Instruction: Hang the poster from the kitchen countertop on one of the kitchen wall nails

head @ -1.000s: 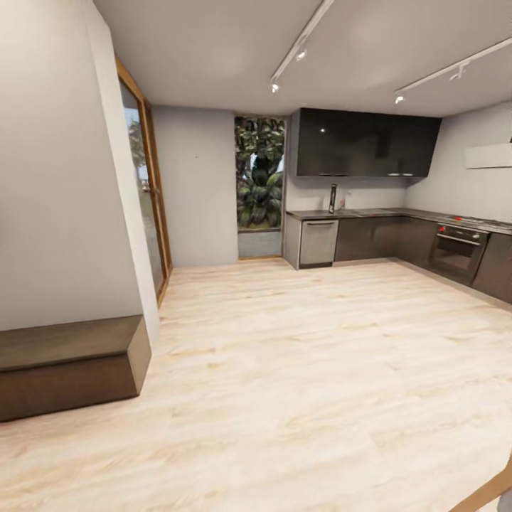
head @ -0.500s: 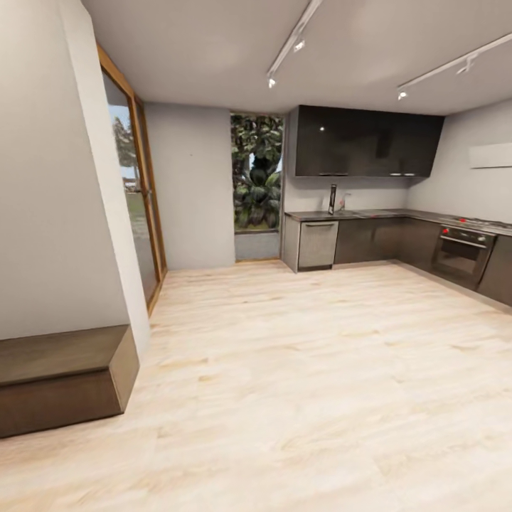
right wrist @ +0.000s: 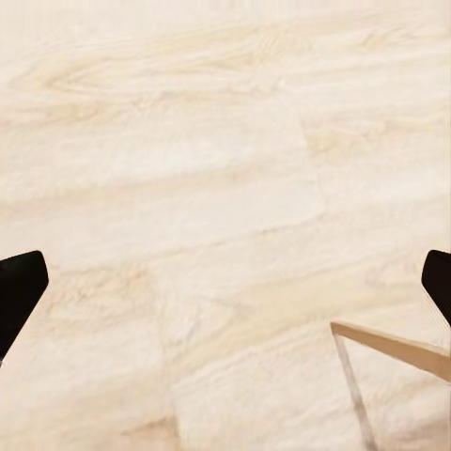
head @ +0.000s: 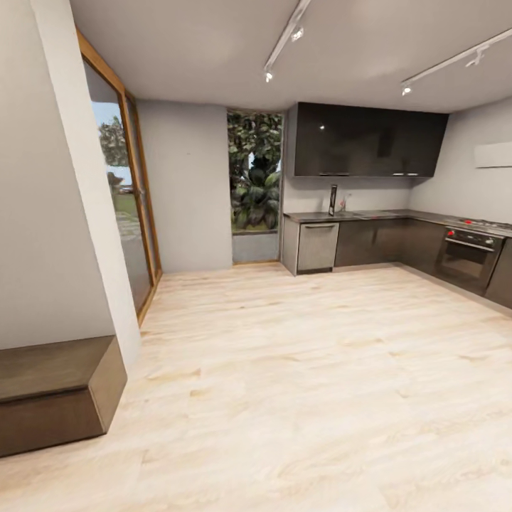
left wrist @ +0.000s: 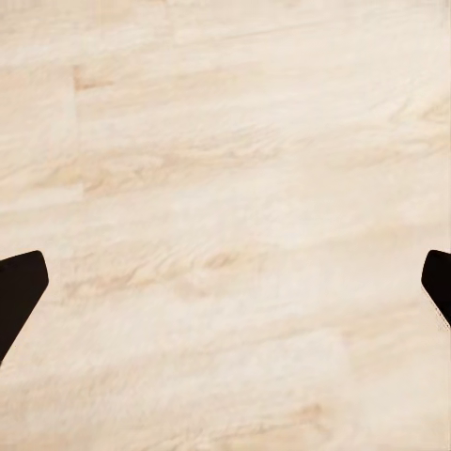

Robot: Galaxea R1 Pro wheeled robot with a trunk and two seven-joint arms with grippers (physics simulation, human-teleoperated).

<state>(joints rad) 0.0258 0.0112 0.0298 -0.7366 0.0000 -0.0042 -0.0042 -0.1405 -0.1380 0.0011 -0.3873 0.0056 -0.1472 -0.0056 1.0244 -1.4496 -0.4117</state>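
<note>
Both grippers — left gripper (left wrist: 225,291) and right gripper (right wrist: 225,291) — hang spread open and empty over the wood floor (head: 320,370), carried idle for travel; the kitchen countertop (head: 370,214) lies well ahead, its poster too small to make out.

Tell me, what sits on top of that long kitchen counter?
On the kitchen countertop stand a dark upright object and a tap, too small to identify. No poster is discernible there.

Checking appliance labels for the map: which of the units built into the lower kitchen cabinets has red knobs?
The dark built-in oven under the right-hand run of the grey metal countertop. The light steel-fronted dishwasher at the left end has only a bar handle.
</note>
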